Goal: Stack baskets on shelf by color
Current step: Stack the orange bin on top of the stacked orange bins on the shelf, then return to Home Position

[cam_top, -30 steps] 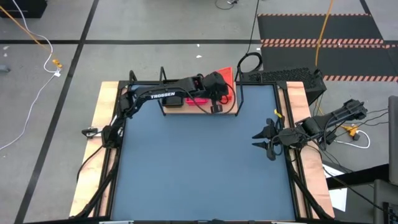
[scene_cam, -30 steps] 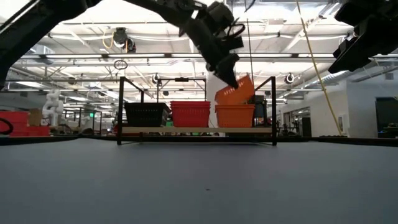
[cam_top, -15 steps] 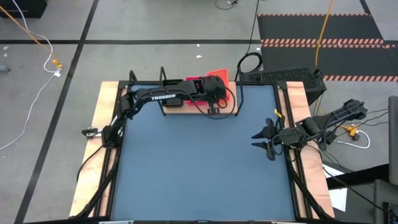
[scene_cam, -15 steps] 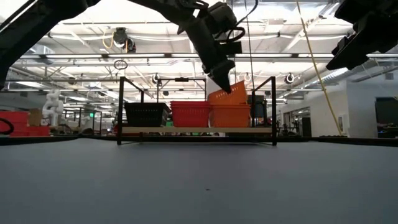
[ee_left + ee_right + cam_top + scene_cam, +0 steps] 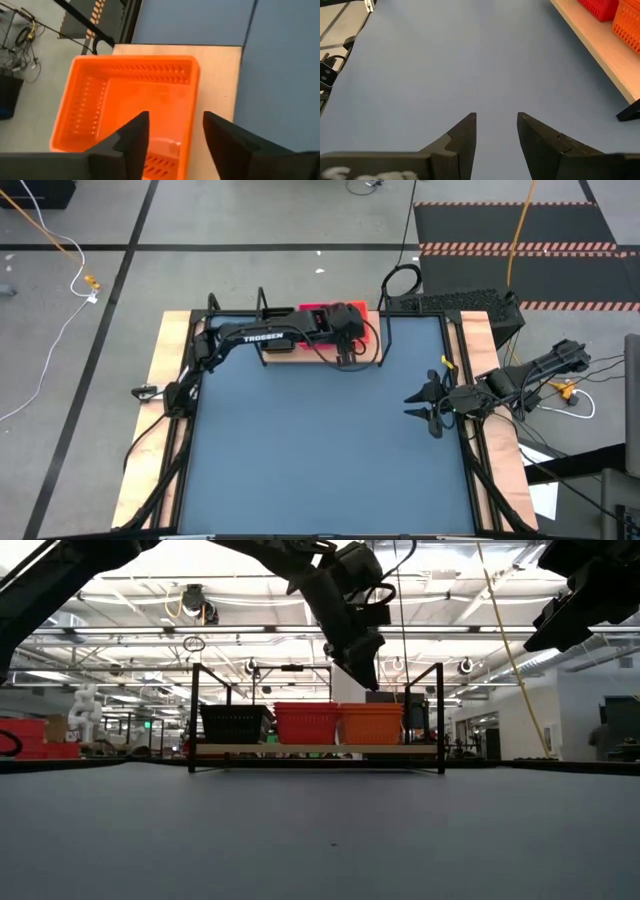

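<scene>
On the shelf (image 5: 315, 749) at the table's far edge, a black basket (image 5: 235, 724), a pinkish-red basket (image 5: 307, 723) and an orange basket (image 5: 372, 724) stand side by side. The orange basket (image 5: 125, 100) sits level at the shelf's right end. My left gripper (image 5: 368, 680) hangs open just above it. In the left wrist view its fingers (image 5: 175, 135) stand over either side of the basket's wall without touching it. My right gripper (image 5: 425, 408) waits open at the table's right edge, with nothing between its fingers (image 5: 496, 130).
Black wire uprights (image 5: 441, 715) stand at the shelf's ends, the right one close to my left gripper. The dark blue tabletop (image 5: 320, 450) stretches in front of the shelf. A cable loop (image 5: 402, 280) lies behind the table's far right corner.
My left gripper has lowered the tilted orange basket toward the shelf's right end, then opened and let it go. The basket, at first tipped up above the shelf, now sits level beside the pinkish-red one. The gripper stays just above it.
</scene>
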`<state>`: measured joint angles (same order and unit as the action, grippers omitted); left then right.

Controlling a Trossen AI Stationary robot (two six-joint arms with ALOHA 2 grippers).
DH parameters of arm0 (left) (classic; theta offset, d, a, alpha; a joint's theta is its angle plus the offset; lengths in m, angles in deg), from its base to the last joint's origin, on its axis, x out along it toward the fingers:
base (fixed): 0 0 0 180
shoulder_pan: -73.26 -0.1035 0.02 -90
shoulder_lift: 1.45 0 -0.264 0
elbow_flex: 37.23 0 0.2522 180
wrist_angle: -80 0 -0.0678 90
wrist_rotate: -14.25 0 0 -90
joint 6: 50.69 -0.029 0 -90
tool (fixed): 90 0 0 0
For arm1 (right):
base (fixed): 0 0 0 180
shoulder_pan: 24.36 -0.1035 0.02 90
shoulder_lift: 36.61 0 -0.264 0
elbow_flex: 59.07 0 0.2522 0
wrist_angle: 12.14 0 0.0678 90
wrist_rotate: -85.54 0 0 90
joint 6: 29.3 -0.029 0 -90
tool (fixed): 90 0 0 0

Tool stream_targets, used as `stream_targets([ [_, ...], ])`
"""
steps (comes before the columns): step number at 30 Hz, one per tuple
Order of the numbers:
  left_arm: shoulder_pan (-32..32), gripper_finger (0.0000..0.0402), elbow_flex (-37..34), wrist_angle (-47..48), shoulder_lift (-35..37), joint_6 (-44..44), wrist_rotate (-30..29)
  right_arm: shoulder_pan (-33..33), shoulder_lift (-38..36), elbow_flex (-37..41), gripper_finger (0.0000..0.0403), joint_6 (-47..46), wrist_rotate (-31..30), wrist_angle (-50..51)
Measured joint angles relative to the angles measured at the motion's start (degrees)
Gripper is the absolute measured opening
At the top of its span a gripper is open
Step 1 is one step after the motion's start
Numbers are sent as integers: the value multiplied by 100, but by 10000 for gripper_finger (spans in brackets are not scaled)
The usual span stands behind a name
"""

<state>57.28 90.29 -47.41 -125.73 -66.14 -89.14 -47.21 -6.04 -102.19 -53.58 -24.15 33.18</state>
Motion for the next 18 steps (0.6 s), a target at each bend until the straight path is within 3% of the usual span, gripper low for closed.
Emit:
stream_targets([
  [5,174,211,0,272,191,21,-4,0,12,13,137,-7,-222,-34],
  [9,406,207,-272,-161,549,464,1,2,22,534,137,472,-840,-1226],
  [14,805,165,-2074,-2218,1301,428,71,3,32,1702,136,1719,-724,-4375],
  [18,1055,124,-3812,-3532,2283,633,124,4,-30,2253,127,2063,-414,-5562],
])
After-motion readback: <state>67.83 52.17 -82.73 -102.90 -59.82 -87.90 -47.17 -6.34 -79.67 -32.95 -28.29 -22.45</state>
